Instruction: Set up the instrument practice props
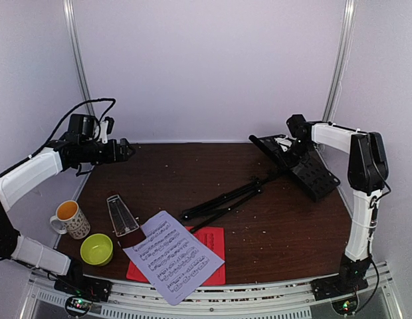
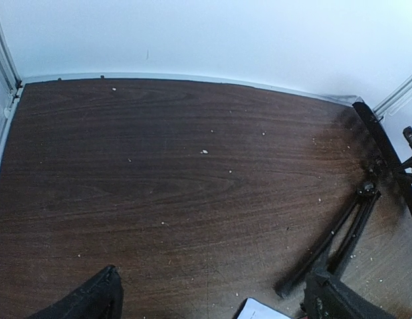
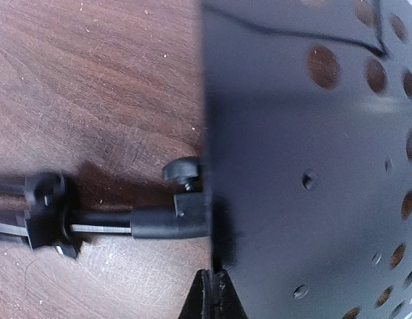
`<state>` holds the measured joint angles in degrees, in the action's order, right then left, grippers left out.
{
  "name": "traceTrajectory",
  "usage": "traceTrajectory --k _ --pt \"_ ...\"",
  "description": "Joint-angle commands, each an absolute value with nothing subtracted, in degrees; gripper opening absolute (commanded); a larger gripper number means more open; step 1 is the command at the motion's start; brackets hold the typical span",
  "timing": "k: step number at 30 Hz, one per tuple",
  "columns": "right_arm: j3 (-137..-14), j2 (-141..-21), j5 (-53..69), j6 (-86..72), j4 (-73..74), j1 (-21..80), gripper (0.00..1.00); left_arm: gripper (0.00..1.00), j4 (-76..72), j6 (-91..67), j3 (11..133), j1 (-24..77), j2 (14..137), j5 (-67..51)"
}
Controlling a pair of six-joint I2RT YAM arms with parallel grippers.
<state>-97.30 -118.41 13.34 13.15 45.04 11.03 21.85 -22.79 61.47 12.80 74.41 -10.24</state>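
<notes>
music stand (image 1: 222, 203) lies flat, desk (image 1: 315, 174) at far right corner of table (image 1: 193, 173). right gripper (image 3: 212, 279) jaws pressed together at desk edge; i confirm pinch, raise slowly. left gripper (image 1: 124, 151) jaws spread near far left edge; i'd steady stand with it.

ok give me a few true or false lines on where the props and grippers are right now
The music stand stands upright on its tripod. False: it lies on the table, legs folded.
The white sheet partly covers the red sheet. True.
The metronome sits in the green bowl. False: it stands on the table beside the green bowl and the mug.
The left gripper is open and holds nothing. True.
The right gripper is shut on the music stand's desk edge. True.
</notes>
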Motion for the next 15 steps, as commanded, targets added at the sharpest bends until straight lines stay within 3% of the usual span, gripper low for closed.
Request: traceTrajectory --k 1,15 --pt "-96.6 -115.62 7.03 11.22 43.56 12.48 0.0 0.98 18.56 -21.89 61.04 12.39 72.95 -10.39" --pt "-106.66 -101.72 -2.88 14.25 42.44 17.87 0.0 0.98 18.81 -22.54 60.23 12.35 69.42 -7.96"
